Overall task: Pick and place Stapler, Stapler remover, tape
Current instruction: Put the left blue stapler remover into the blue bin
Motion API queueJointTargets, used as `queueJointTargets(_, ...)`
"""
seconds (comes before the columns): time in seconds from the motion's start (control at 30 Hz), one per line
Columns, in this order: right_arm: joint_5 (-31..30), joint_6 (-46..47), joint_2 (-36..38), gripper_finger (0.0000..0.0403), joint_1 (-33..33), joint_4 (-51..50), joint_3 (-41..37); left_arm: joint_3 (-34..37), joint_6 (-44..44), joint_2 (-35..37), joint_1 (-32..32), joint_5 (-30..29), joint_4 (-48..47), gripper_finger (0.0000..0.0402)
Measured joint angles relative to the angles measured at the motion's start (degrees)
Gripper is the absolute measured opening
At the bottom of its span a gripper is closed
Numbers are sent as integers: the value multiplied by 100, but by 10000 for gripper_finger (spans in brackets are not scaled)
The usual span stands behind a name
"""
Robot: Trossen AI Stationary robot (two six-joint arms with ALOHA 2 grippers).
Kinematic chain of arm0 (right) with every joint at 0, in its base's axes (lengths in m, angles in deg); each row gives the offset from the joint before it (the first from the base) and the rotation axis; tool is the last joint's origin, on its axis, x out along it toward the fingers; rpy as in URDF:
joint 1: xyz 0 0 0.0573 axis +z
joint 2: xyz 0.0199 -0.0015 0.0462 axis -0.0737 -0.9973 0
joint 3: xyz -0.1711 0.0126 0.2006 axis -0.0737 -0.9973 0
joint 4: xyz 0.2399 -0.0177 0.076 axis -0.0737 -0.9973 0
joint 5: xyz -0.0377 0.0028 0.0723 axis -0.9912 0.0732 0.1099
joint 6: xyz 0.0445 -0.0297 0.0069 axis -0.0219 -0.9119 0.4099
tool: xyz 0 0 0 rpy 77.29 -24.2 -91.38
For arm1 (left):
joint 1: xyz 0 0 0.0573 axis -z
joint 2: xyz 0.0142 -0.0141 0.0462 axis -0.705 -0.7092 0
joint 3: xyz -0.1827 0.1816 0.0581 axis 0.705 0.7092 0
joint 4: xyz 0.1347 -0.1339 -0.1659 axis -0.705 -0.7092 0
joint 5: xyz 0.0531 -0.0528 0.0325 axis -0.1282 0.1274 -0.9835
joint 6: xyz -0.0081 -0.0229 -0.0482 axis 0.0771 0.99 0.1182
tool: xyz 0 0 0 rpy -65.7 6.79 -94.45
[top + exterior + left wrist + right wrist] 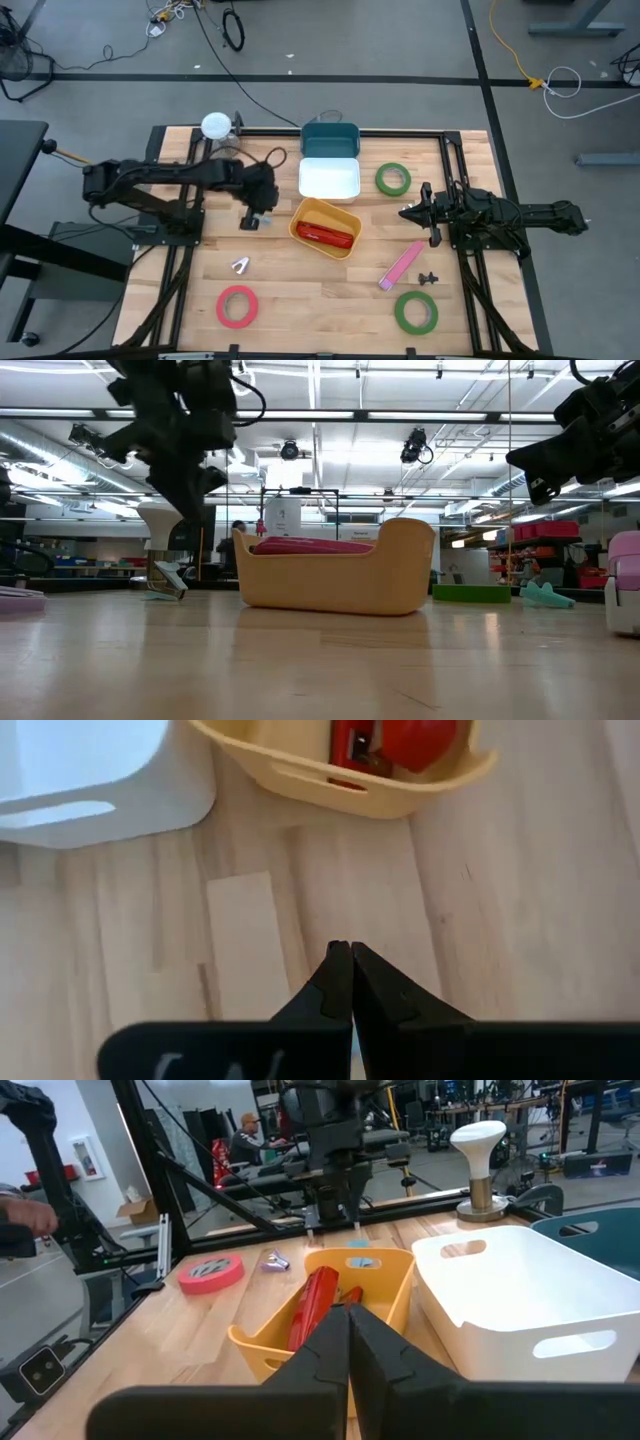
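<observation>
Presently we list red tape (237, 306): light, stiff ring, best pinched across its rim; left gripper (256, 216) and right gripper (412, 212) pressed together, empty.

The red stapler (327, 236) lies flat inside the yellow bin (300, 217) at table centre. The metal staple remover (241, 265) rests on the tabletop, left of the bin. The red tape roll (237, 306) lies flat near the front-left edge. One green tape roll (393, 179) lies flat at rear right; the other green tape roll (415, 312) lies flat at front right.
</observation>
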Motion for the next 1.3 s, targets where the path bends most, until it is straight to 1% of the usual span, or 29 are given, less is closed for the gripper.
queueJointTargets(0.17, -2, 0, 0, 7, 0, 0, 2, 124, 11, 124, 360, -663, 23, 0)
queueJointTargets(0.43, -2, 0, 0, 7, 0, -1, 1, 124, 211, 151, 981, -1260, -78, 0)
queueJointTargets(0.53, -2, 0, 0, 7, 0, -2, 1, 124, 444, 148, 1253, -1491, -69, 0)
queueJointTargets(0.6, -2, 0, 0, 7, 0, -2, 2, 124, 550, 146, 1398, -1554, -107, 0)
queueJointTargets(0.73, -2, 0, 0, 7, 1, -2, 2, 124, 647, 139, 1649, -1480, -310, 4)
queueJointTargets(0.87, -2, 0, 0, 7, 0, -2, 2, 147, 914, 89, 1908, -1552, -463, 21)
queueJointTargets(0.97, -1, 0, 0, 7, 2, -2, 1, 257, 960, 91, 2060, -1568, -390, 35)
queueJointTargets(1.07, -2, 0, 0, 7, 0, -2, 2, 381, 961, 91, 2155, -1578, -401, 58)
queueJointTargets(1.13, -2, 0, 0, 7, 1, -2, 2, 442, 969, 86, 2191, -1714, -451, 79)
queueJointTargets(1.23, -2, 0, 0, 7, 0, -2, 2, 458, 1069, -11, 2215, -2186, -438, 112)
queueJointTargets(1.3, -2, 0, 0, 7, 0, -2, 0, 458, 1067, -76, 2214, -2402, -427, 134)
